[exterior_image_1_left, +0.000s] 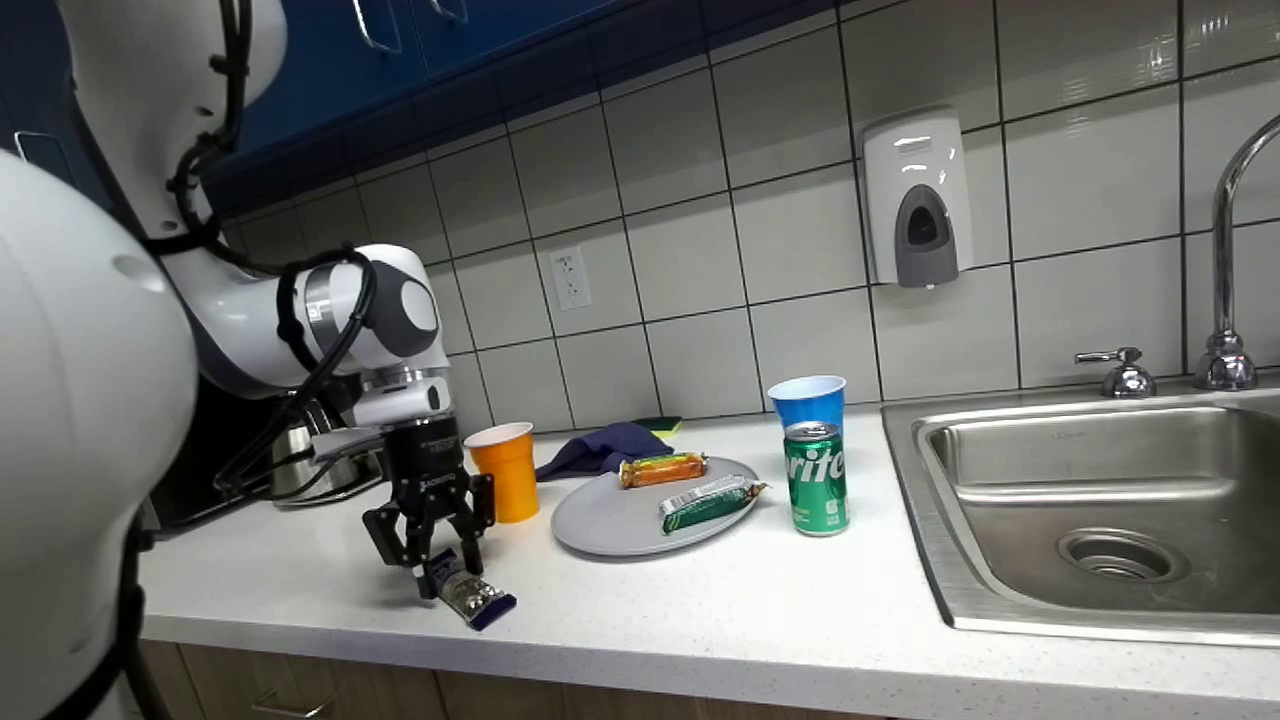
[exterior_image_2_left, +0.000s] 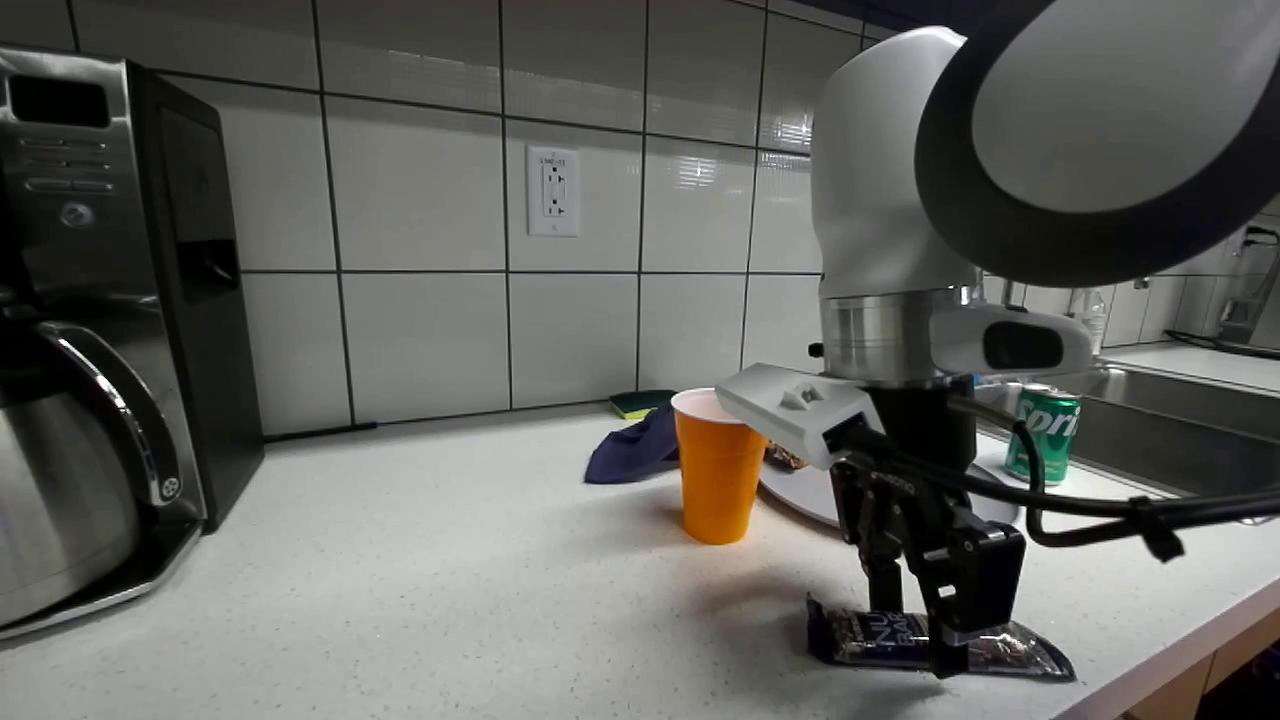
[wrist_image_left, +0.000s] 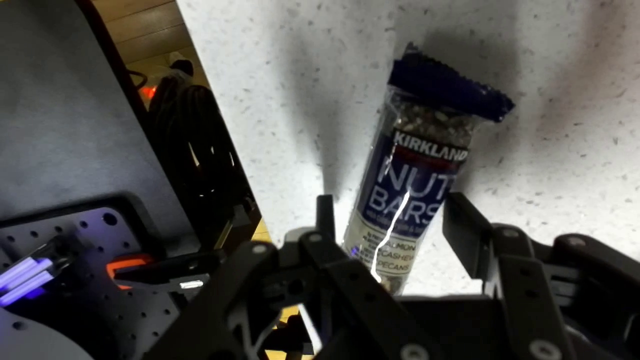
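nut bar near worktop front edge: likely light, stiffish, slick-wrapped; pinch long sides at mid-length. pincer parted, straddling it.

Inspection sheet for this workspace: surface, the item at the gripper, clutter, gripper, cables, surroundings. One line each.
Surface: white speckled counter.
Item at gripper: wrapped nut bar, lying on the counter.
Clutter: orange cup; gray plate bearing an orange-wrapped snack and a green-wrapped snack; green can, in front of a blue cup in an exterior view; dark cloth; sponge.
Gripper: open, jaws on either side of the nut bar; contact unclear.
Cables: dark, strapped along the arm, with slack loops hanging off it.
Surroundings: sink, faucet, soap dispenser, coffee maker, wall outlet, tiled wall, blue cabinets.
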